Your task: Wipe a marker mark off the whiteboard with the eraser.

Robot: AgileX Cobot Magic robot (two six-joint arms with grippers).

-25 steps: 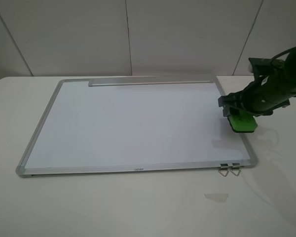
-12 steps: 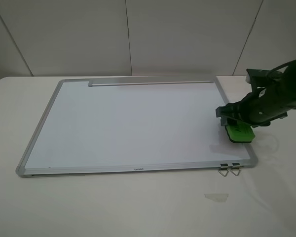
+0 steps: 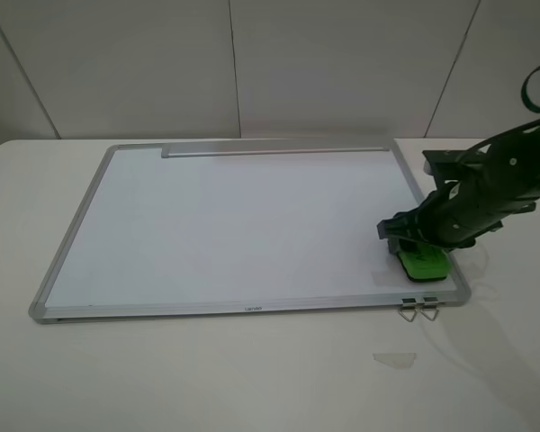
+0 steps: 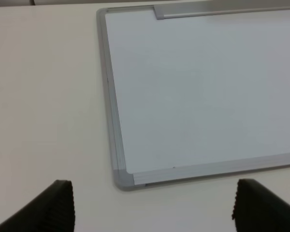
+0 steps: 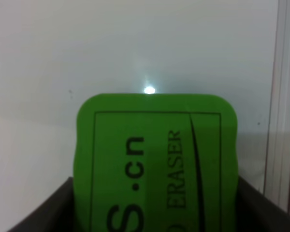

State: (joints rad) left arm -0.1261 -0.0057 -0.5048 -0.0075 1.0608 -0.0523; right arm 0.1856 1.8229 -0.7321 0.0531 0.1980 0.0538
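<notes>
One green eraser (image 3: 423, 265) sits flat on the whiteboard (image 3: 234, 225), in the corner nearest the two metal clips (image 3: 419, 308) that hang off the board's front edge. In the right wrist view the eraser (image 5: 156, 162) fills the lower part of the picture, its dark printed lettering and the word "ERASER" plain on top, with the silver frame (image 5: 284, 101) of the board running just beside it. The right gripper (image 3: 412, 241) is clamped on the eraser from above, one dark finger (image 5: 43, 212) showing on each side of the green block.

No marker mark can be made out anywhere on the white surface in any view; if one is there, it is hidden or too faint to tell.

The one whiteboard lies flat on a white table (image 3: 207, 378), its single tray strip (image 3: 274, 150) along the far edge. The left gripper (image 4: 152, 205) hangs off the board above the table near the board's front left corner (image 4: 123, 178), its two dark fingertips (image 4: 58, 203) spread wide with nothing between them. One small pale scrap (image 3: 395, 359) lies on the table in front of the clips.
</notes>
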